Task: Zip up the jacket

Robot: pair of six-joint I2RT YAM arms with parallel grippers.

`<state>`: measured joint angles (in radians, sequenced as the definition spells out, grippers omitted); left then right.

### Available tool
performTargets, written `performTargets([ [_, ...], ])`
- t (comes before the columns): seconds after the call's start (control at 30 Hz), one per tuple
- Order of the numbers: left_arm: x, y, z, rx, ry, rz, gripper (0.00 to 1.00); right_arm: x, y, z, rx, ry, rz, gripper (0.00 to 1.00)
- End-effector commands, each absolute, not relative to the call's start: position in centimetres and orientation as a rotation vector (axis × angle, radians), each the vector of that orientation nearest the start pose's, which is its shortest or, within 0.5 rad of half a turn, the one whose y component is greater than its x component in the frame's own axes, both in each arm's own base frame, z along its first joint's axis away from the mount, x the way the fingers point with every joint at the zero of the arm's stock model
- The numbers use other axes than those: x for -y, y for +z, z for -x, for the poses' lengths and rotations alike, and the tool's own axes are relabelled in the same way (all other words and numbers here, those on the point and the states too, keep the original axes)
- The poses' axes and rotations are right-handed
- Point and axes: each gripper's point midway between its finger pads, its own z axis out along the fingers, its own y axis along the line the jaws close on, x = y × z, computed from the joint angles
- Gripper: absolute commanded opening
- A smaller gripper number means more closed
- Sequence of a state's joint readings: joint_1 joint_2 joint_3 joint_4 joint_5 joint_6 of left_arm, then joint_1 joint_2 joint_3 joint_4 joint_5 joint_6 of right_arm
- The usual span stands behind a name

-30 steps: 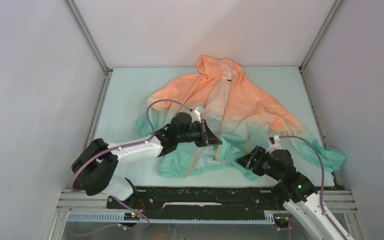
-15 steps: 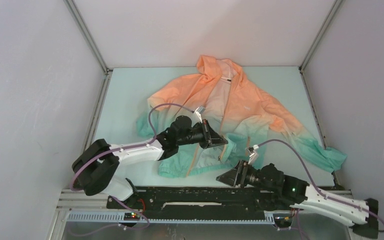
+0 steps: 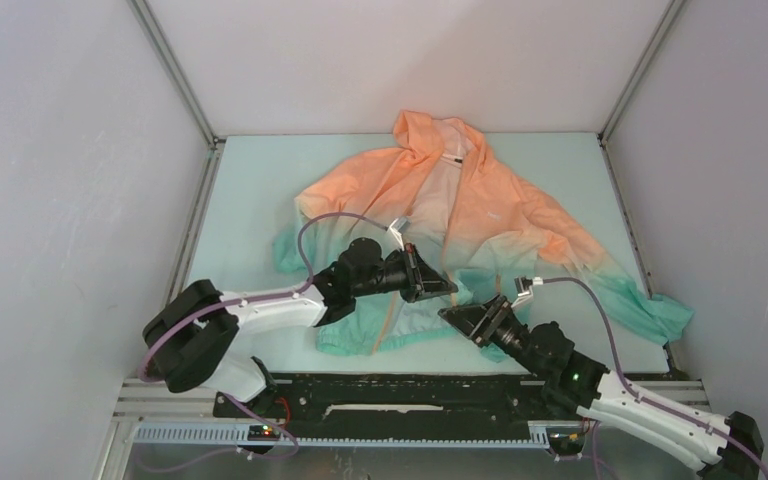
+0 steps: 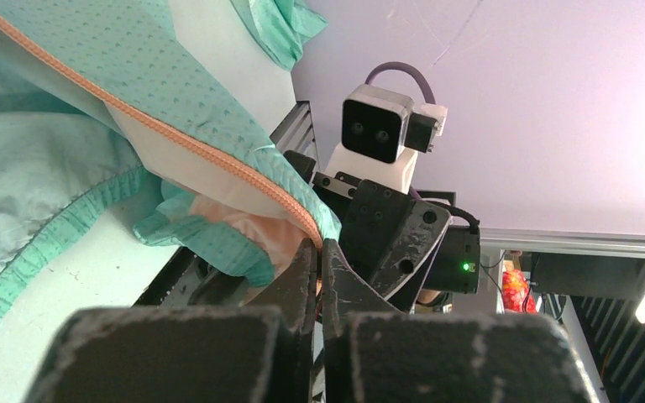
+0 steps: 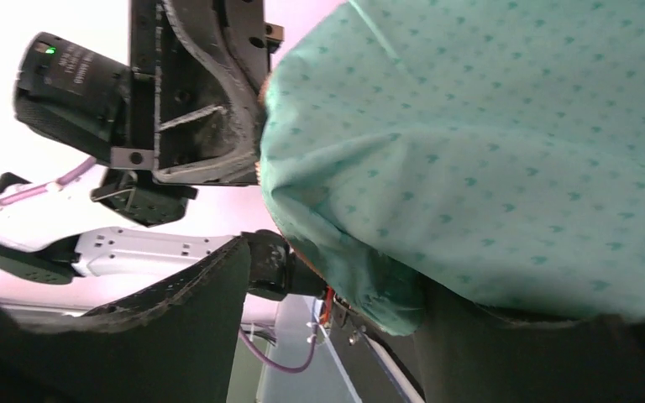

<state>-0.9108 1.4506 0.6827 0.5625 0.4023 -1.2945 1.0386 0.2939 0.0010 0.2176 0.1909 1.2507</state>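
Observation:
The jacket [image 3: 480, 215] lies spread on the table, peach-orange at the hood and mint-teal at the hem, its front open. My left gripper [image 3: 443, 287] is shut on the teal front edge by the orange zipper tape [image 4: 218, 159], near the hem, and holds it lifted; the pinch shows in the left wrist view [image 4: 318, 245]. My right gripper [image 3: 458, 317] is open just below and right of it. In the right wrist view [image 5: 336, 277] teal fabric [image 5: 487, 143] hangs over one finger and fills the gap. The zipper slider is hidden.
The pale green table top [image 3: 250, 200] is walled by white panels at left, back and right. A black rail [image 3: 400, 395] runs along the near edge. The jacket's right sleeve [image 3: 650, 305] reaches the right wall.
My right arm swung low and left towards the near rail, then rose up under the hem beside the left gripper. My left gripper shifted slightly right with the jacket edge.

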Motion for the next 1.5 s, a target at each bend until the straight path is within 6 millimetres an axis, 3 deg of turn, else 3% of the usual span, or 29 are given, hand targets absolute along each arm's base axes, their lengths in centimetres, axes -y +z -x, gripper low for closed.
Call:
performTargets([
  [0.0, 39.4, 21.2, -16.9, -2.145, -1.843, 0.038, 0.00, -23.4, 14.3, -13.2, -1.810, 1.589, -0.360, 0.67],
  [0.47, 39.4, 21.2, -17.1, -2.155, -1.804, 0.007, 0.00, -22.9, 11.9, -12.6, -1.882, 1.571, -0.391, 0.65],
  [1.13, 38.3, 21.0, -18.1, -2.158, -1.722, 0.003, 0.00, -23.2, 11.5, -11.9, -1.906, 1.587, -0.333, 0.52],
  [1.47, 37.8, 20.9, -18.4, -2.156, -1.701, 0.015, 0.00, -22.9, 10.8, -12.1, -1.921, 1.564, -0.344, 0.61],
])
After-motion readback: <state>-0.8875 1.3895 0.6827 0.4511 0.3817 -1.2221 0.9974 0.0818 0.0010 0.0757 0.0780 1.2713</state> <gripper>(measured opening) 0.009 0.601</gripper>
